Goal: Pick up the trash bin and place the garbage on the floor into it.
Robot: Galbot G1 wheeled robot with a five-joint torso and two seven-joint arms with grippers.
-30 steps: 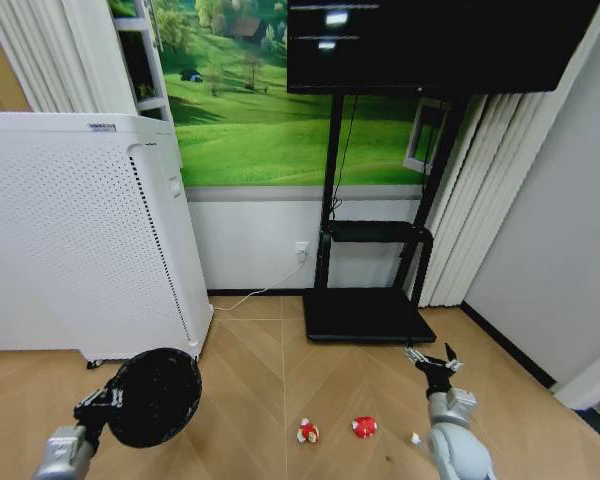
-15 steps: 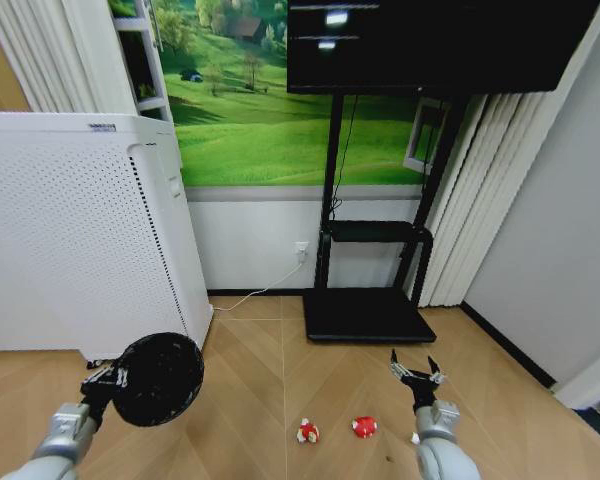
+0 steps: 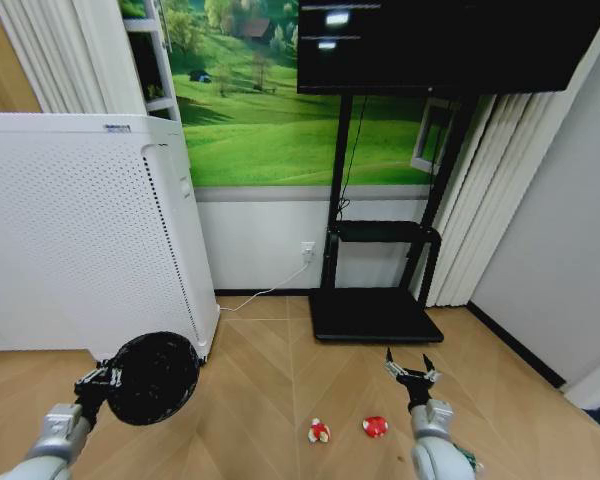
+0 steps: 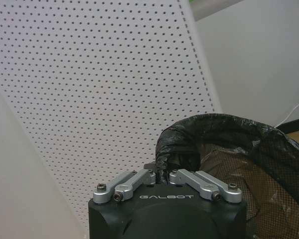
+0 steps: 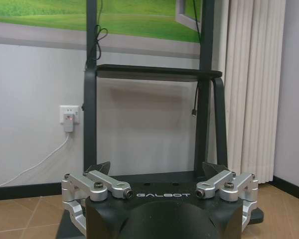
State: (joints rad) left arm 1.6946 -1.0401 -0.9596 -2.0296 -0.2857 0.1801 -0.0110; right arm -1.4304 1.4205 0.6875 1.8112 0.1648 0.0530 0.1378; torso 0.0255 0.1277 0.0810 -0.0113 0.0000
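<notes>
Left end effector (image 3: 108, 378) clamping rim of trash bin (image 3: 152, 377), holding it up at lower left of frame, mouth tilting sideways. Right end effector (image 3: 411, 372) hanging open and empty, lower right. Garbage: two red-white scraps (image 3: 320, 432) (image 3: 375, 426) lying on floor (image 3: 270, 400) at bottom center, greenish bit (image 3: 467, 459) by right arm. My take: drop straight over nearest scrap, pinch low, keep bin upright and close.

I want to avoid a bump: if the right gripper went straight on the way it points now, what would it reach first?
Probably the black TV stand. The right gripper, fingers open, aims at the stand's low shelf and base, with the white wall behind. Nothing shows in between, though depth is hard to judge.
</notes>
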